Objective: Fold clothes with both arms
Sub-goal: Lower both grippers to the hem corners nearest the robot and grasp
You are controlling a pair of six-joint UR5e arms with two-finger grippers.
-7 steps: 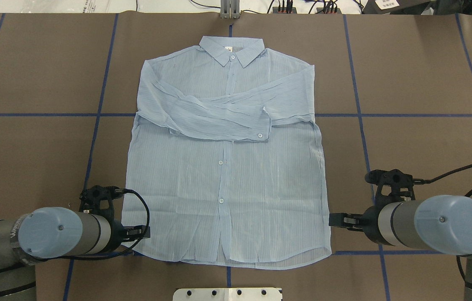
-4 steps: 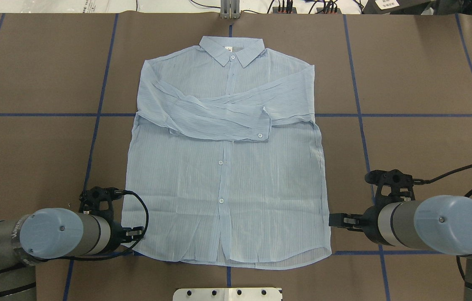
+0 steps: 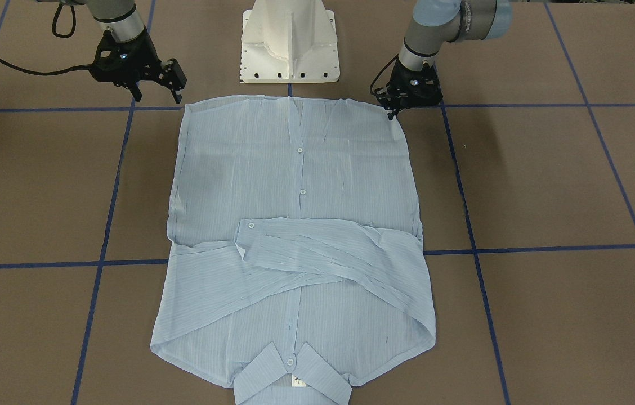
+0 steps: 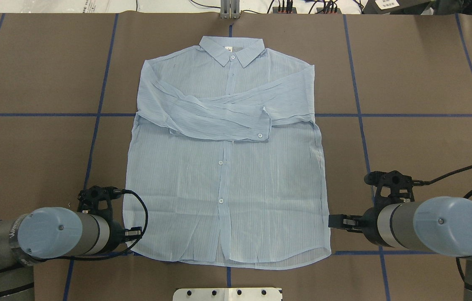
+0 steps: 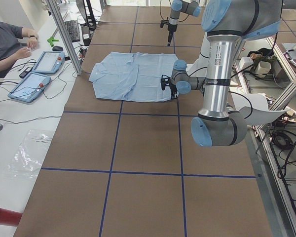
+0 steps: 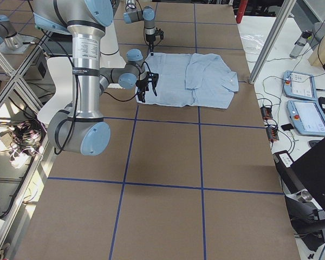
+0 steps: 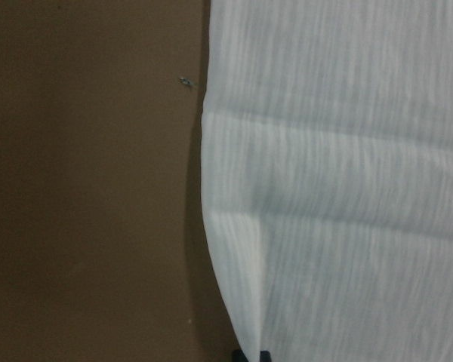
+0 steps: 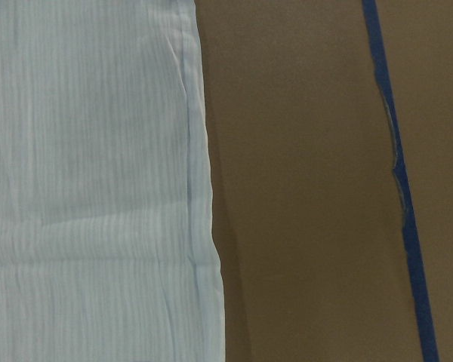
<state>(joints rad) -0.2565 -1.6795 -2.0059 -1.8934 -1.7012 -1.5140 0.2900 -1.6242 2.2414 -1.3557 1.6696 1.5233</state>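
The light blue striped shirt (image 4: 227, 167) lies flat and buttoned on the brown table, collar at the far side, both sleeves folded across the chest. It also shows in the front-facing view (image 3: 295, 169). My left gripper (image 4: 134, 233) is low at the shirt's near left hem corner, and in the front-facing view (image 3: 394, 112) its fingers look shut on that corner. The left wrist view shows the hem edge (image 7: 234, 302) running down to a dark fingertip. My right gripper (image 4: 337, 220) is open beside the near right hem and apart from it (image 3: 158, 91). The right wrist view shows the shirt's edge (image 8: 204, 226) but no fingers.
The white pedestal base (image 3: 289, 45) stands just behind the shirt's hem. Blue tape lines (image 4: 361, 125) cross the brown table. An operator (image 5: 5, 39) with tablets sits at a side bench beyond the collar end. Bare table lies on both sides of the shirt.
My left gripper's fingers have drawn together at the hem corner and shifted slightly outward, tugging the shirt's edge a little. The right arm has barely moved.
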